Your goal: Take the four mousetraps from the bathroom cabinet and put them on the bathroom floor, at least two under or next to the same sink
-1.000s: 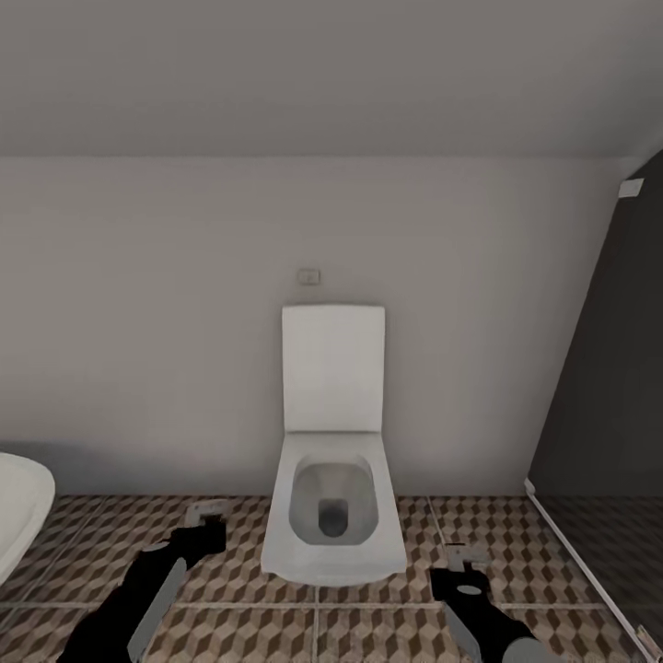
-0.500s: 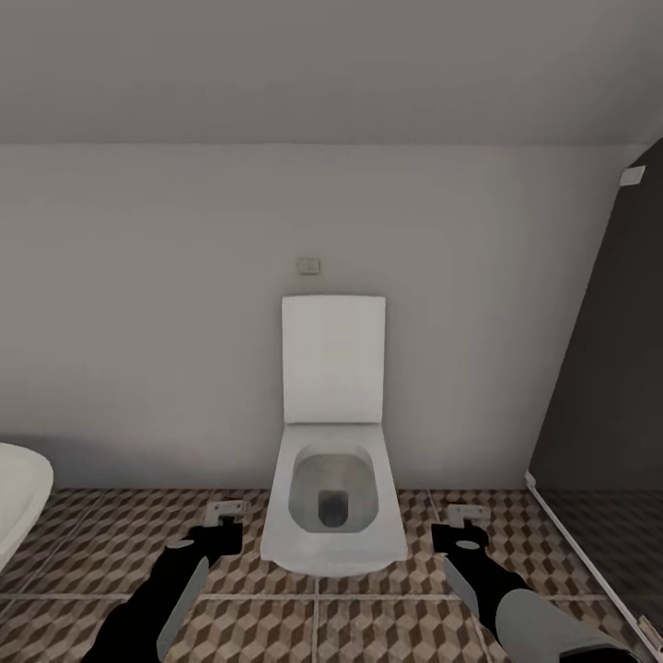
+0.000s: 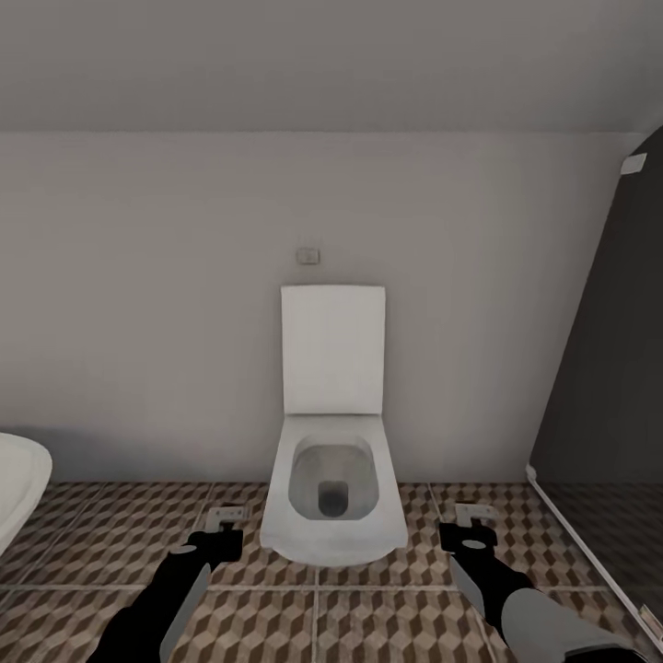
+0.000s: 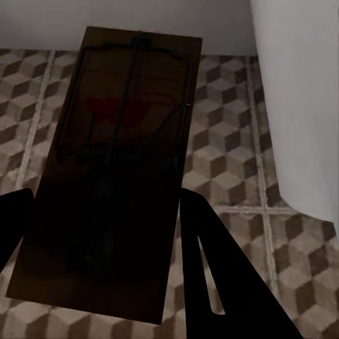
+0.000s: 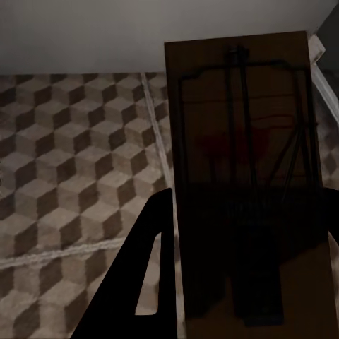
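Left hand (image 3: pixel 224 520): we've got it clamped on a mousetrap (image 4: pixel 116 176), flat slab between the fingers, low over the bathroom floor (image 3: pixel 110 543) just beside the toilet (image 3: pixel 331 516)
Right hand (image 3: pixel 471 520): gripping a second mousetrap (image 5: pixel 247 183) on the toilet's other side; same low carry
Change: toilet and wall sit higher in our head view than a second ago, right hand reaching further forward, left one moved inward; camera has shifted, we judge we're rolling on with two traps aboard
Task meaning: neither trap is down yet; no sink straight ahead, but a white curved rim (image 3: pixel 18 483) at the left edge, likely the sink
Hidden: traps are mere specks from the head view; fingertips cut off at the wrists' frame edges; cabinet and remaining traps can't be placed
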Motion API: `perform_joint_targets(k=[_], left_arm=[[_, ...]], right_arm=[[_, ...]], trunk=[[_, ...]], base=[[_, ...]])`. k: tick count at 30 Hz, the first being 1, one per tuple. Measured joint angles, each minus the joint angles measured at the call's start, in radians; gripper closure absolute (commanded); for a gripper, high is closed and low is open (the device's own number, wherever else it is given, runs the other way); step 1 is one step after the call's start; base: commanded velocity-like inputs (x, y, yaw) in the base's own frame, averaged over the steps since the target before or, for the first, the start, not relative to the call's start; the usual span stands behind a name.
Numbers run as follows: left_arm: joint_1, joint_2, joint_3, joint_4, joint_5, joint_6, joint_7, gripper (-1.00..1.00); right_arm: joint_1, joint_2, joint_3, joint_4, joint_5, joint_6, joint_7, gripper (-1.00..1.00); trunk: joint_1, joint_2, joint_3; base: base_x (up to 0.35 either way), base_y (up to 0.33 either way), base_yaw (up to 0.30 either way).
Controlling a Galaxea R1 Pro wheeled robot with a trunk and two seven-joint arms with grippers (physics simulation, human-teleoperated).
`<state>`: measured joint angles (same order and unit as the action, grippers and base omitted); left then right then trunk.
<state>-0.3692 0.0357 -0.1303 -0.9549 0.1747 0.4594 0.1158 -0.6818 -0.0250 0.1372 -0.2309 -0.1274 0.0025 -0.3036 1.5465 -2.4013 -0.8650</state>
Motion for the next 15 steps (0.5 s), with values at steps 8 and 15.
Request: perform_joint_targets(k=[8, 15], left_arm=[[0.000, 0.000, 0.000, 0.000, -0.001, 0.000, 0.000, 1.00], [0.000, 0.000, 0.000, 0.000, 0.000, -0.002, 0.000, 1.00]], right_arm=[[0.001, 0.002, 0.004, 0.000, 0.007, 0.001, 0.010, 1.00], [0.001, 0.001, 0.009, 0.000, 0.011, 0.007, 0.027, 1.00]], trunk=[[0.031, -0.056, -0.025], [0.054, -0.098, -0.048]], base=[[0.000, 0.000, 0.000], [0.000, 0.000, 0.000]])
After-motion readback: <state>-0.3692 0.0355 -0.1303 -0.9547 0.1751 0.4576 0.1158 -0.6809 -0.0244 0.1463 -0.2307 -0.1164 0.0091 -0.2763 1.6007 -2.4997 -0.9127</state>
